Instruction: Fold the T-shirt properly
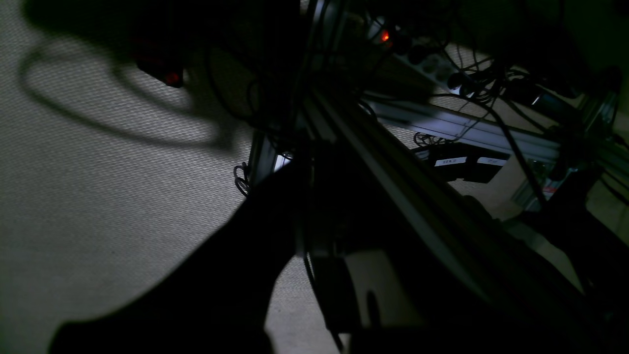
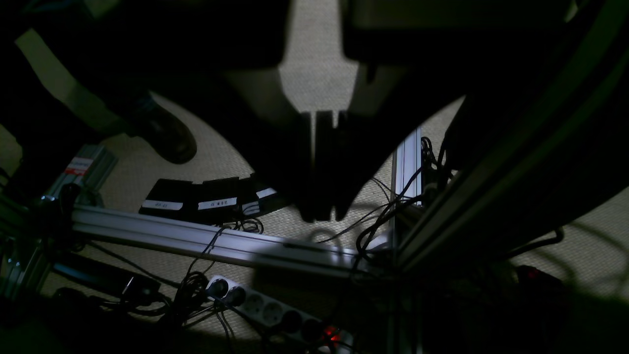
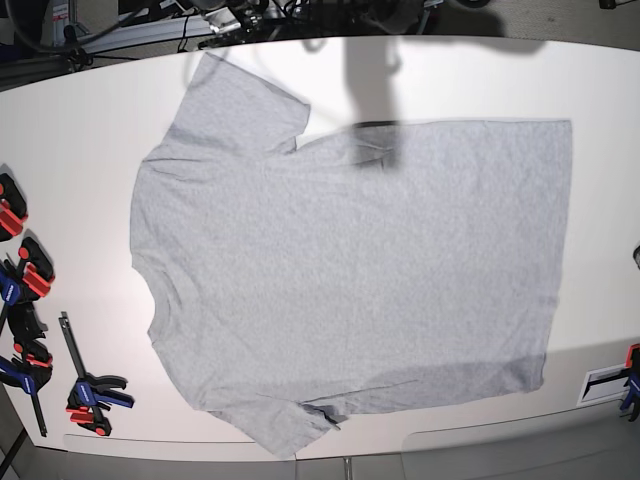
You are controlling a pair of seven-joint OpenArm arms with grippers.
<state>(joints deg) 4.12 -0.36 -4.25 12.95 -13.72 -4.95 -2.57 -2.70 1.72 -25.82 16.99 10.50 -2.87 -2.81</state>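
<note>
I see the white bench [image 3: 600, 90] filling the base view, smooth and matte. Spread flat across it lies the T-shirt [image 3: 350, 270], soft heather-grey knit, plain side up, collar at the left of the frame and hem at the right. One short sleeve points to the upper left, the other is tucked and creased at the lower middle edge. A blurred dark shadow falls over its top edge near the middle.

At the left edge of the bench lie several clamps [image 3: 90, 392], black bars with red and blue plastic handles.

Neither arm shows in the base view. Both wrist cameras look down at woven beige carpet [image 1: 98, 172] below the bench, with ribbed aluminium rails [image 2: 196, 238], tangled black cables [image 2: 378, 221], a white power strip [image 2: 265, 307] with a red lit switch, and flat black boxes [image 2: 196, 199] bearing white labels.

The right tool [image 2: 324, 167] is a dark silhouette, fingers pressed together, empty. The left tool [image 1: 236, 275] is only a black shape at the lower middle, closed too, holding nothing I can see.
</note>
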